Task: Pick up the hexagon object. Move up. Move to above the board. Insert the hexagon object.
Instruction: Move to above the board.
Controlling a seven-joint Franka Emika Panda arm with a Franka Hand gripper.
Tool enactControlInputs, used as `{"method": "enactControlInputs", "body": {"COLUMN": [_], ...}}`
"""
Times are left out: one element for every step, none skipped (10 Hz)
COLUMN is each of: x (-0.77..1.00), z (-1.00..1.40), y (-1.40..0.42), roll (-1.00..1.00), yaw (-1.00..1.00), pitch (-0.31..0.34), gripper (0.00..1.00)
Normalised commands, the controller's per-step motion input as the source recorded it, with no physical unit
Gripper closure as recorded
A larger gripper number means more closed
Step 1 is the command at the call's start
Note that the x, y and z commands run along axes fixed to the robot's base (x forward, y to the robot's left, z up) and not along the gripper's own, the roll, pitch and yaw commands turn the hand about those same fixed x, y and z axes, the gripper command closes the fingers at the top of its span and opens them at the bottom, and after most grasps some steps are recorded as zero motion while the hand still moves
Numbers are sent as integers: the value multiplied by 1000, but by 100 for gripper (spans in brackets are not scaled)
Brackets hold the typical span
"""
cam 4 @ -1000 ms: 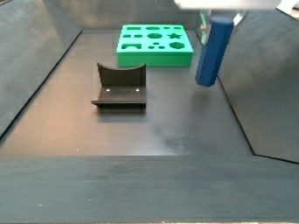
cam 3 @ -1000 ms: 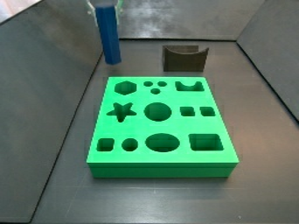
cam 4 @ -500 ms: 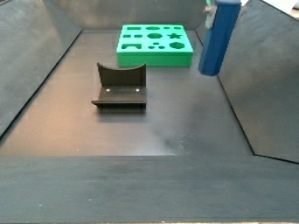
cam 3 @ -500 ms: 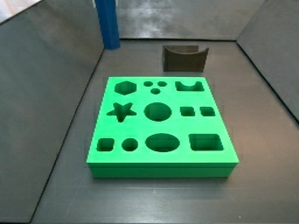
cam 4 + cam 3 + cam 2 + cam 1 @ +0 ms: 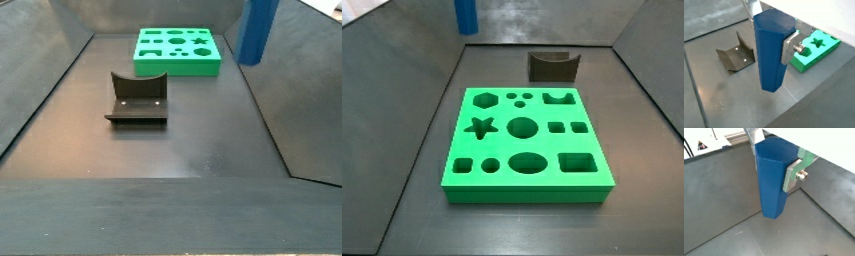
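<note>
Gripper (image 5: 784,47) jaws clenched on tall matte blue hexagon object (image 5: 771,52), high above tabletop (image 5: 174,140), apart from bright green slab board (image 5: 523,140). Grip apparently one-sided; post may tilt, jamming at insertion.

floor (image 5: 174,150): dark grey, matte | walls (image 5: 396,70): grey panels (sloped)

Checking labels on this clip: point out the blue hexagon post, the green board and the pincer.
Blue hexagon post (image 5: 769,55), wrist view, front face mid-height.
Green board (image 5: 543,145), side view, bare top surface.
Pincer (image 5: 777,170), wrist view, midway between fingertips, clamped on the post.
</note>
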Motion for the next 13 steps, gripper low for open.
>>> {"method": "enactControlInputs", "body": {"x": [10,7,5,458,464,482,497,496,500,502,519,539,569], "z": [629,474,268,219,194,205,207,205,211,212,212,217,223], "y": [64,48,38,-1000,-1000,-1000,-1000,-1000,-1000,-1000,-1000,-1000,-1000], "roll": [-10,-11,-14,-13,-4,-8,-71,-71,-32,-25,-7,-6,13], "yaw": [-35,-36,-36,-882,-786,-527,-277,-194,-62,-37,-6,-6,3], "pitch": [82,78,75,292,296,308,252,213,153,122,118,132,145], "gripper": [100,100,100,100,100,100,100,100,100,100,100,100,100]}}
